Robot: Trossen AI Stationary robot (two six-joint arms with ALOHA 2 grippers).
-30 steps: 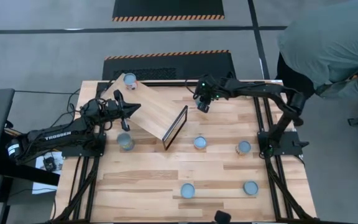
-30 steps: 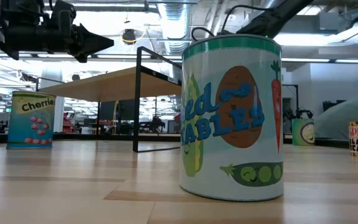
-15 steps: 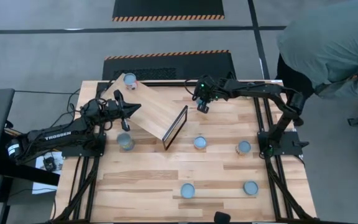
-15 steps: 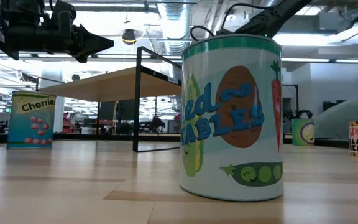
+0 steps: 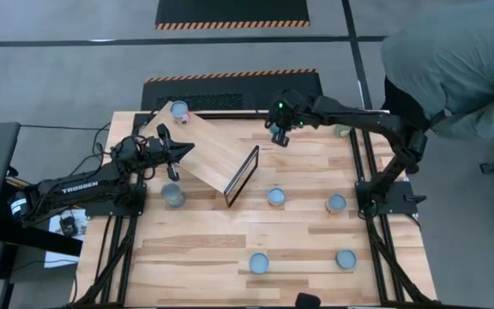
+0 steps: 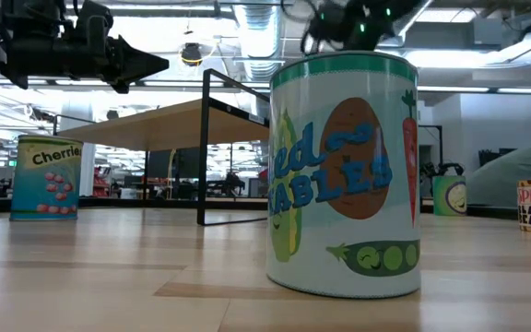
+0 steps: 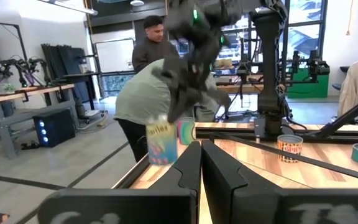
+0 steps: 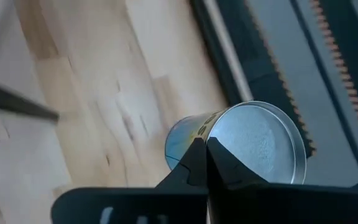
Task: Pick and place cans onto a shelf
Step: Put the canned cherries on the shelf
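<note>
My right gripper (image 5: 279,135) is near the table's far edge, shut on a small can (image 7: 161,143) with a silvery top (image 8: 260,143). In the low view it shows high above the large vegetable can (image 6: 344,175). The slanted light wood shelf (image 5: 208,150) lies at the far left, with one can (image 5: 178,109) on its far corner. My left gripper (image 5: 183,150) hovers shut over the shelf's left side and holds nothing. More cans stand on the table: (image 5: 172,196), (image 5: 275,196), (image 5: 336,203). My right gripper has its two fingertips together at the can's top rim (image 8: 197,148), on the side nearest the wrist. The fingers come from above, slanting down. The can hangs below them, roughly upright (image 7: 161,149), and looks clear of the table.
Two cans (image 5: 258,262) (image 5: 345,258) stand near the front edge. The shelf's dark-framed end (image 5: 243,176) faces the table's middle. Another can (image 7: 186,130) stands by the far edge to the right of the held one. A person in grey (image 5: 453,60) leans in at the far right.
My right gripper has risen and gone a little toward the table's far edge, taking the can up with it; in the low view it now shows above the vegetable can, where before only the arm showed.
</note>
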